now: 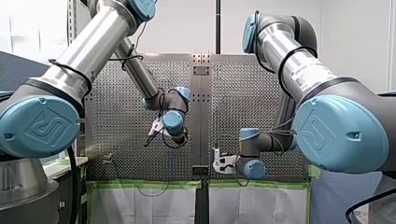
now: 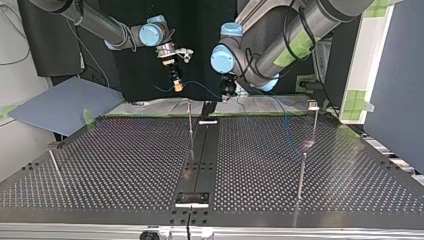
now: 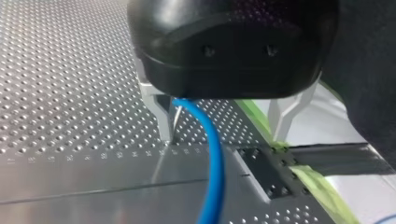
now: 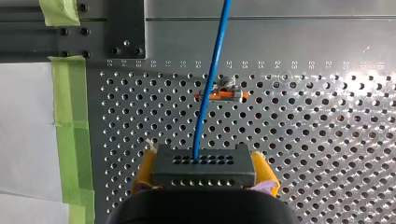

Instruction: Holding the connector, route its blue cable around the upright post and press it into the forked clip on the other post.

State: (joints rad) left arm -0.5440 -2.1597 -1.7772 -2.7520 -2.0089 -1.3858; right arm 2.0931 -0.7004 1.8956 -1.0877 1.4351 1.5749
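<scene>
My right gripper (image 4: 203, 164) is shut on the dark connector (image 4: 203, 171), with a yellow pad on each side of it. The blue cable (image 4: 211, 79) leaves the connector and runs ahead over an orange forked clip (image 4: 219, 95) on the perforated plate. In the top view my right gripper (image 2: 176, 85) hangs above a thin upright post (image 2: 190, 122). My left gripper (image 3: 224, 133) is open. The blue cable (image 3: 212, 158) runs loose between its metal fingers (image 3: 163, 119). In the top view my left gripper (image 2: 227, 94) is near the table's far edge.
More thin posts stand on the plate at the top view's right (image 2: 314, 120), nearer right (image 2: 301, 177) and left (image 2: 55, 165). Green tape (image 4: 70, 121) and white sheeting line the table's edge. A dark centre rail (image 2: 202, 150) splits the plate.
</scene>
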